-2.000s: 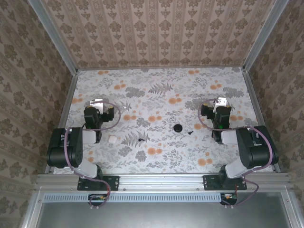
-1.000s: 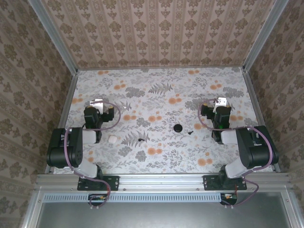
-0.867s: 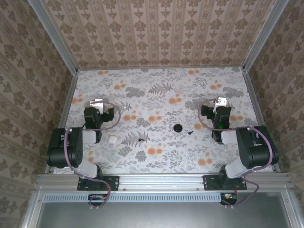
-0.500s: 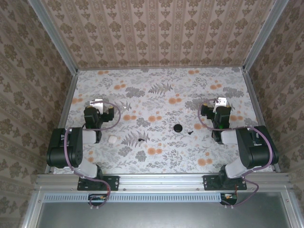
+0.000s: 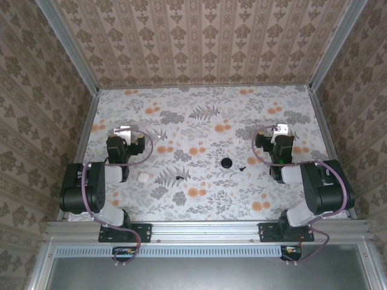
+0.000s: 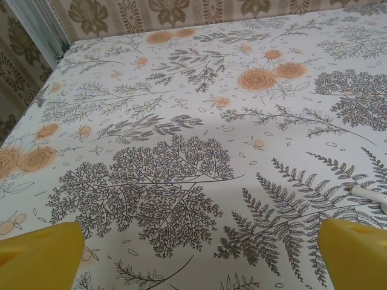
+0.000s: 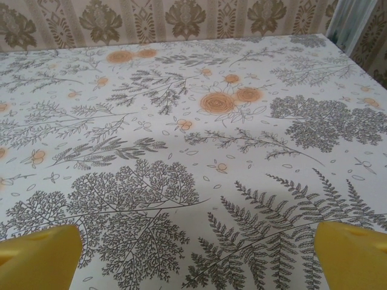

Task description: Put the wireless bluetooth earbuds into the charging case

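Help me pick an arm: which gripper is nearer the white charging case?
Left. The left gripper sits just beyond the charging case, slightly left; the right gripper is far to its right.

No change is visible: the black two-finger right gripper (image 5: 281, 129) at three o'clock and left gripper (image 5: 124, 130) at nine o'clock sit unmoved.

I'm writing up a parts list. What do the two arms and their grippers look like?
Both the left arm and the right arm have chunky black links, with a light grey segment near the base. A thin purple cable loops along each. The left gripper and right gripper have white parts; their fingers are yellow.
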